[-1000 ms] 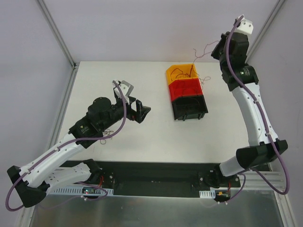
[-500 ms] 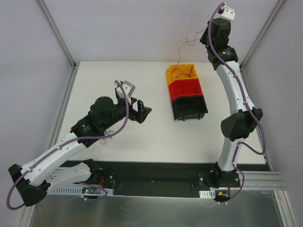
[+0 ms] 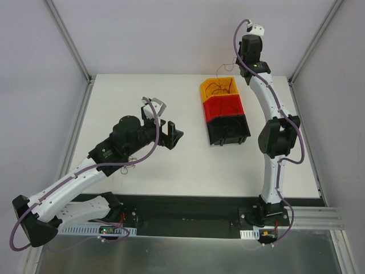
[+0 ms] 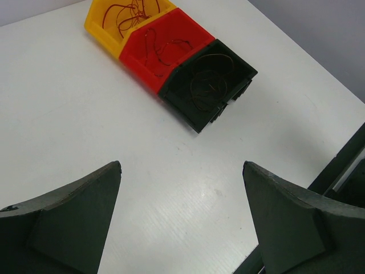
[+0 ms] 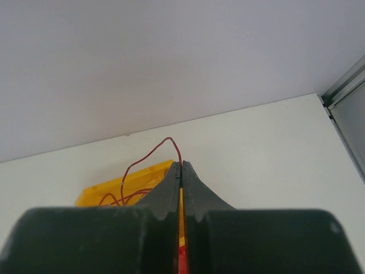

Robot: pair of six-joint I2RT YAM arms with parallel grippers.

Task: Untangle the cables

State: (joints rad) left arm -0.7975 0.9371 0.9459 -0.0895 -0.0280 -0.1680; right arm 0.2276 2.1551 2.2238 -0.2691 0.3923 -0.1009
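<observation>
Thin red cables lie tangled in the yellow bin. More lie in the red bin and dark ones in the black bin. My right gripper is shut on one red cable, which loops from the fingertips down into the yellow bin. In the top view it hangs high above the bin's far edge. My left gripper is open and empty, high over the table left of the bins, with its fingers spread wide. A few thin cables lie on the table beside the left arm.
The three bins stand in a row, yellow farthest, then red, then black. Metal frame posts rise at the table's back corners. A black rail runs along the near edge.
The right arm has straightened and swung back and left, so its gripper with the red cable now hangs over the yellow bin's far edge. The left arm has barely shifted.
</observation>
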